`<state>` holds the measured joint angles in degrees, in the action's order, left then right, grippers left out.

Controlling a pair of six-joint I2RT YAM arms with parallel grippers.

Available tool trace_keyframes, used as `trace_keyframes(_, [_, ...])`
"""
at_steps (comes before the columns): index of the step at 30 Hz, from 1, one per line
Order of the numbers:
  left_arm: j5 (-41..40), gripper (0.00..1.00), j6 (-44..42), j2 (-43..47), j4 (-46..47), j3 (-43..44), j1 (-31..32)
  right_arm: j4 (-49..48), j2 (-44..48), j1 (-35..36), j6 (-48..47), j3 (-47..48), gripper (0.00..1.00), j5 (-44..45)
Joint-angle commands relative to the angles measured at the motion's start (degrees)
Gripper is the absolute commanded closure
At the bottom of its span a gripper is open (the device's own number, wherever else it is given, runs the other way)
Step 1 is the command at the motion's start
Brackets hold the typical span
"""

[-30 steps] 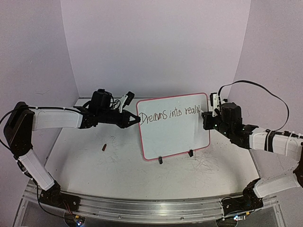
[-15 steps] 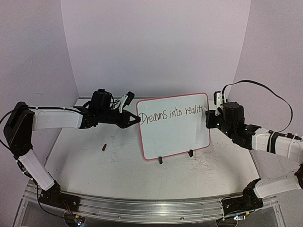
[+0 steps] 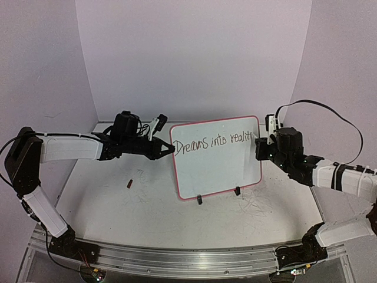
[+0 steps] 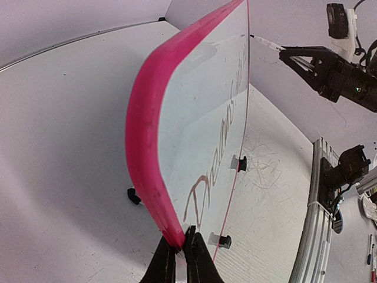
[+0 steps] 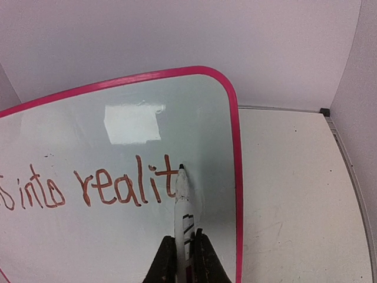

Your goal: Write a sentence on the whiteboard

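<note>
The whiteboard point(image 3: 221, 168), glossy white with a pink-red frame, stands upright on black clip feet. The sentence point(image 3: 213, 142) on it reads "Dreams into realit". My left gripper point(image 3: 171, 148) is shut on the board's left edge; in the left wrist view the jaws point(image 4: 180, 243) pinch the pink frame point(image 4: 150, 147). My right gripper point(image 3: 259, 146) is shut on a white marker point(image 5: 184, 206). The marker's tip touches the board just right of the "t" of "realit" point(image 5: 126, 184), near the right frame point(image 5: 237, 177).
A small dark cap-like object point(image 3: 129, 184) lies on the scuffed tabletop left of the board. Grey scribble marks point(image 3: 259, 206) cover the table in front of the board. Purple walls close in at the back and both sides.
The "t" of "realit" has been added to the writing. My right gripper has shifted slightly right and up with the marker. The left arm and the board have not moved.
</note>
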<state>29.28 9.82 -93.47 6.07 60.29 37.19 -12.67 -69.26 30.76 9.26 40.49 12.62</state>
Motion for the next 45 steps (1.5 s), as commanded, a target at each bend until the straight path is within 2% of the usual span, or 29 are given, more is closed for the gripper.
trace_keyframes(1, [-1.1,1.00,-4.0,0.6,-2.2,-0.8,1.2,-1.5,-1.4,-0.3,0.1,1.3,1.00,1.0])
trace_keyframes(24, [-0.8,1.00,-3.8,0.5,-2.3,-0.7,1.2,0.8,0.0,-0.3,1.7,-2.4,1.00,1.4])
trace_keyframes(45, [-1.2,1.00,-4.1,1.0,-2.2,-0.9,1.2,-1.6,-3.8,-0.9,-0.3,3.1,1.00,2.4])
